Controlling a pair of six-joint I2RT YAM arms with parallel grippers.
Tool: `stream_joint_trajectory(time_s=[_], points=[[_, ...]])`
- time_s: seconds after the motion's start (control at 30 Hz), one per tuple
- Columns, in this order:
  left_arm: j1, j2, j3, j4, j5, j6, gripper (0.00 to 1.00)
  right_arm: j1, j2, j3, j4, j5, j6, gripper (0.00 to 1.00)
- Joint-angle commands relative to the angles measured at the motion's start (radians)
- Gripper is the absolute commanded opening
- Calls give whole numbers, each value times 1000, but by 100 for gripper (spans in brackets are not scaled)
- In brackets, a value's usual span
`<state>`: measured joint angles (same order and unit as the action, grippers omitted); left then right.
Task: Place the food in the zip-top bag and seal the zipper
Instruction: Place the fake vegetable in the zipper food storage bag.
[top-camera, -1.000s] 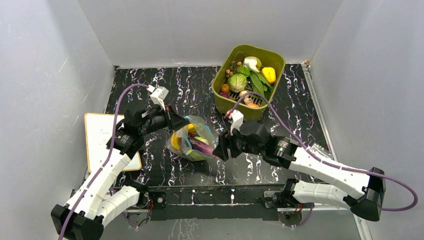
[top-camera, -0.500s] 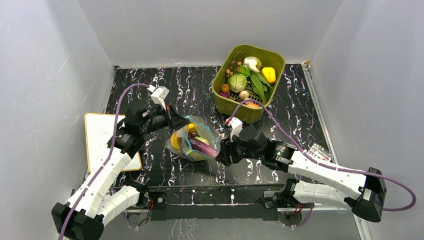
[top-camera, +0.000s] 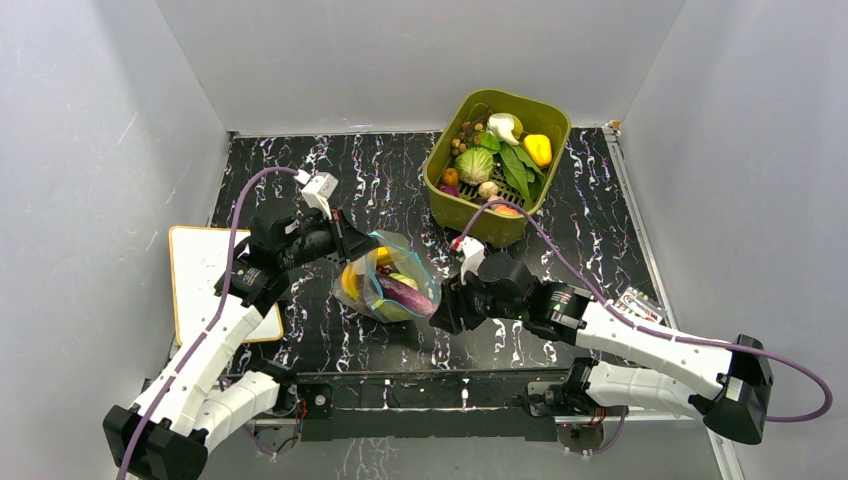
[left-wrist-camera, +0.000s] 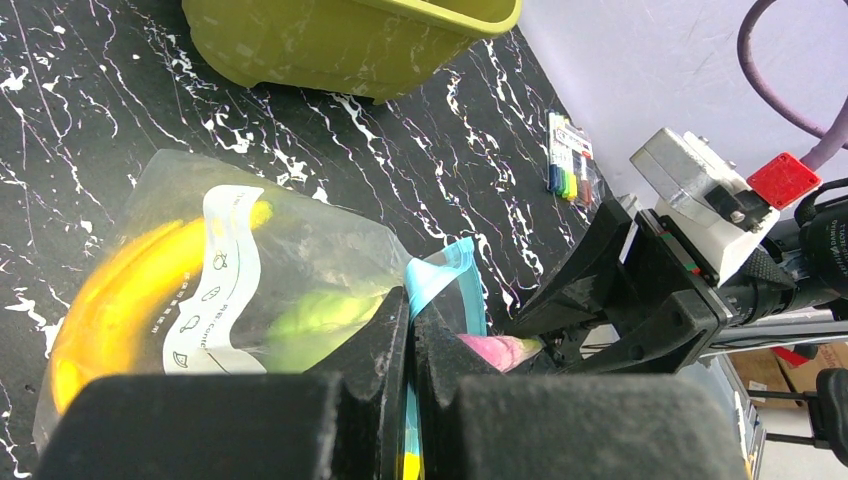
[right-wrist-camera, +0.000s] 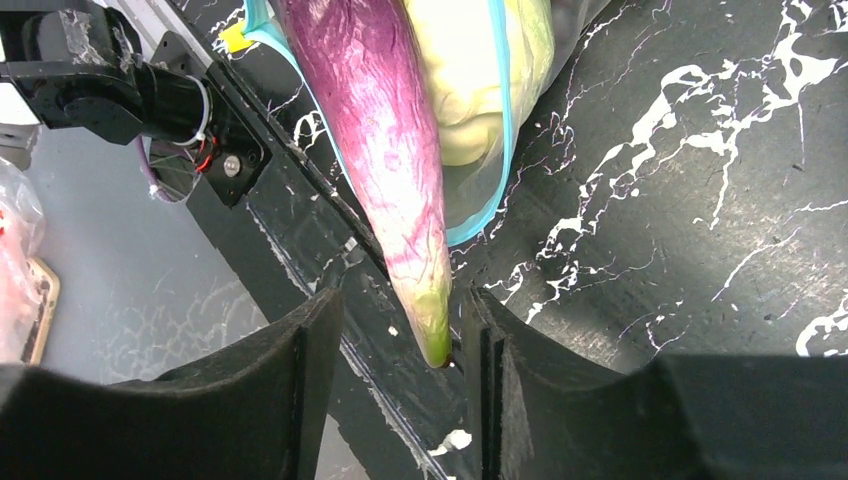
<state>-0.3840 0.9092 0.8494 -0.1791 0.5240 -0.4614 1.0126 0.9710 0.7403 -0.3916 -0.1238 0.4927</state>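
The right end effector (top-camera: 440, 308) slid back toward the near edge of the desk (top-camera: 600, 230) and its arm sank lower. The purple cable (top-camera: 510, 203) came off the green tub (top-camera: 566, 122) contents to the front rim. Its jaws drew closer in, either side of the eggplant (right-wrist-camera: 385, 150) tip

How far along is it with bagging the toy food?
Partly done. A banana and a green piece lie inside the zip-top bag. In hand: the left end effector pinches the bag's edge, and the right end effector, open, straddles the eggplant poking out of the mouth. Left: more food waits in the green tub, and the zipper is unsealed.
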Motion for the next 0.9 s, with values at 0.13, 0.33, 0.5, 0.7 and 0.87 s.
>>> stream_joint_trajectory(time_s=[0.13,0.33,0.5,0.7,0.87], points=[[-4,-17,32,33,8,6,0,4,-30,77,14,13,60,19],[-4,-23,32,42,52,28,0,4,-40,182,43,61,130,6],[-3,-31,18,75,104,20,0,4,45,268,-16,113,167,4],[-4,-29,18,85,157,18,0,4,158,390,-93,130,263,3],[-4,-33,19,88,152,12,0,4,208,465,-175,224,336,1]])
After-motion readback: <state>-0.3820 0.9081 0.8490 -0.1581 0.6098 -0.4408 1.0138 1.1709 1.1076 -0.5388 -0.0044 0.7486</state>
